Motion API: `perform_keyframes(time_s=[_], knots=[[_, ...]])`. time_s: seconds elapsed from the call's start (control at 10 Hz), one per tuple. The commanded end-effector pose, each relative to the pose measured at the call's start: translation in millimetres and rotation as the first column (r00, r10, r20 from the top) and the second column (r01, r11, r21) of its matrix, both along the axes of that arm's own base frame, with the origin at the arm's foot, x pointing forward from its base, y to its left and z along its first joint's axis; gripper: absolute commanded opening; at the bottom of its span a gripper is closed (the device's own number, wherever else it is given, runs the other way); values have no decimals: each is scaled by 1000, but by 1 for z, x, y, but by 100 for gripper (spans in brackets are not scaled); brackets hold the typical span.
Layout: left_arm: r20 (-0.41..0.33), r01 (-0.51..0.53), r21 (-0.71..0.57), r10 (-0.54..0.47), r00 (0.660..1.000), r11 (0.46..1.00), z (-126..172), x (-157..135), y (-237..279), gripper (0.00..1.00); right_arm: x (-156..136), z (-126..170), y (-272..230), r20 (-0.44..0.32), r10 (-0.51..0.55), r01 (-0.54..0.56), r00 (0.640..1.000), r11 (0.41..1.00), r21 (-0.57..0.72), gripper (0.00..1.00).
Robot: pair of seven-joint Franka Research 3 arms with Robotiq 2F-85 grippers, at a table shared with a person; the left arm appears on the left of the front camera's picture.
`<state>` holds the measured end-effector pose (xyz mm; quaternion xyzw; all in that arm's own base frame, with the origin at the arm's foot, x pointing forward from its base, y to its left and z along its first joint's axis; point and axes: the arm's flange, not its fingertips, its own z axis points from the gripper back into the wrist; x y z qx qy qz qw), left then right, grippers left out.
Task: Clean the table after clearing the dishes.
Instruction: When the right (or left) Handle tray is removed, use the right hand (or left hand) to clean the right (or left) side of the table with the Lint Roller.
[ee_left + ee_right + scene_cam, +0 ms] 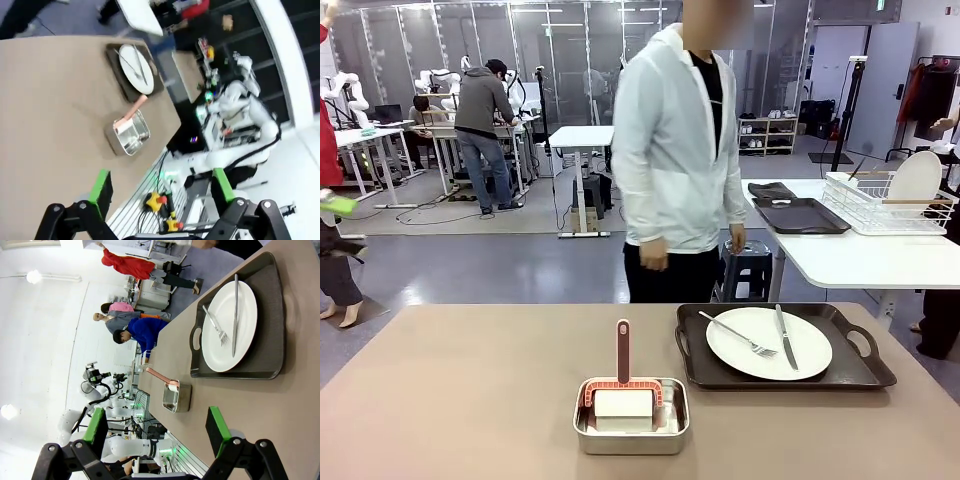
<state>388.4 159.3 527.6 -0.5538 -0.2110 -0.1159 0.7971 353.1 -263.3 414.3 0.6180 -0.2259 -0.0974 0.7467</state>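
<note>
Beige-brown and matte, the table [470, 400] fills the near half of the front view, with a person [670, 150] in a white jacket standing at its far edge. On its right side sits a dark handled tray [865, 375] carrying a round white plate [769, 343]; a fork [738, 333] and a knife [786, 338] lie across the plate. Near the middle, just left of the tray and apart from it, stands a steel pan [631, 430] holding a red-handled tool [623, 350] whose white head rests inside while the handle points toward the person. Behind, a white-topped table [860, 262] bears a wire rack [880, 205] and a second dark tray [800, 215]. The left gripper [162, 187] hangs high, with its jaws spread wide; in its wrist view the table slopes away ahead of it, the pan lying beyond its green pads and well apart from them, the tray and plate farther off still. The right gripper [156, 427] is likewise wide apart, raised over the table's surface; from there the pan shows between the lines of its two fingers but well ahead, and the tray with the plate lies nearer, beyond one pad, touching neither finger.
</note>
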Motion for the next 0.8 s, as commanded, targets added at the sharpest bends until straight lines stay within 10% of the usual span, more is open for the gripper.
perform_keyframes(time_s=[0.0,0.7], knots=[[-5,-122,-169,123,992,978,-48,-10,32,100,0,2,1,8,0,0,1000,1000,5,100],[-73,-204,-152,195,978,967,-126,-27,74,100,0,2,1,8,0,0,1000,1000,5,100]])
